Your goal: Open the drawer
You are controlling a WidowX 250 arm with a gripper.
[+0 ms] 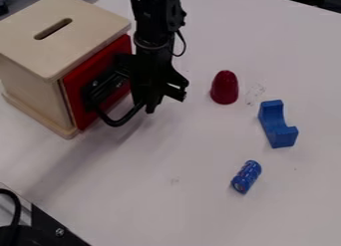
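Where the red drawer (79,109) faces the right side of the view, set in the wooden box (50,53) at the upper left, I have my end effector (157,101) pointing down just beside its black handle (116,122). I cannot tell whether my end effector is open, closed or gripping the handle. On the worktop (180,200) to the right, I see an upright red cone-like piece (225,87), a blue notched block (275,124) and, nearer the camera, a blue cylinder (246,177) on its side.

Box (86,38) tan, drawer front (75,100) red, handle (116,123) black; cup (224,87) red (dark, maroonish); block (273,122), cylinder (246,177) blue; table (166,205) whitish.
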